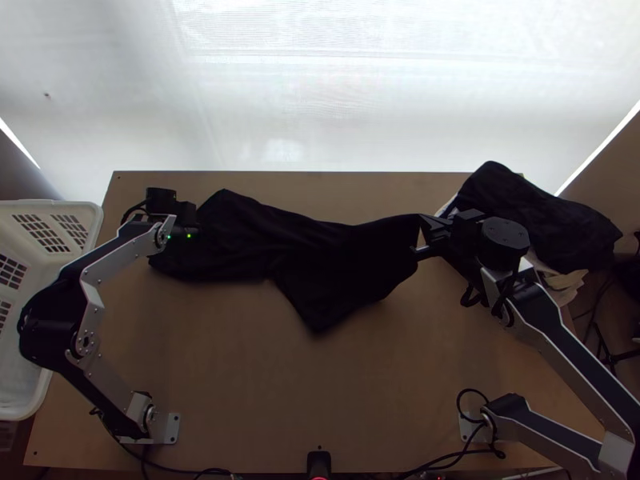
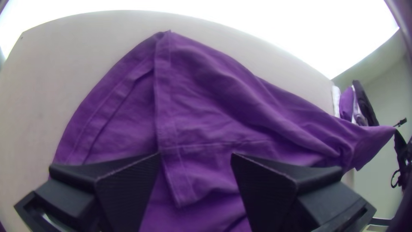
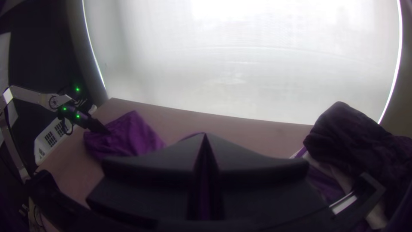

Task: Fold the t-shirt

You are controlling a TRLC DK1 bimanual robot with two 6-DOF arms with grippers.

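With twelve o'clock at the table's far edge, a small black device [image 1: 319, 466] sits at six on the near edge. The arms' bases stand at about seven and five. A white basket [image 1: 53, 251] is at nine, beside the table [image 1: 320, 400].

Farther up, the t-shirt [image 1: 344, 256] lies crumpled and unevenly folded over itself from ten o'clock to between one and two, a loose corner pointing toward six. The right gripper [image 1: 421, 217], between one and two, has its fingers pressed together on the shirt's raised end; from there the cloth runs off toward nine. The left gripper [image 1: 192, 233] is at ten, over the opposite end, and the shirt stretches from it toward three. In the left wrist view this gripper [image 2: 196, 157] has its fingers spread apart, with a hemmed fold between and beyond them; whether they touch the cloth I cannot tell.

At two, just beyond the right gripper, is a pile of clothes [image 1: 532, 212]. A pale blind [image 1: 320, 96] hangs beyond the far edge, at twelve.
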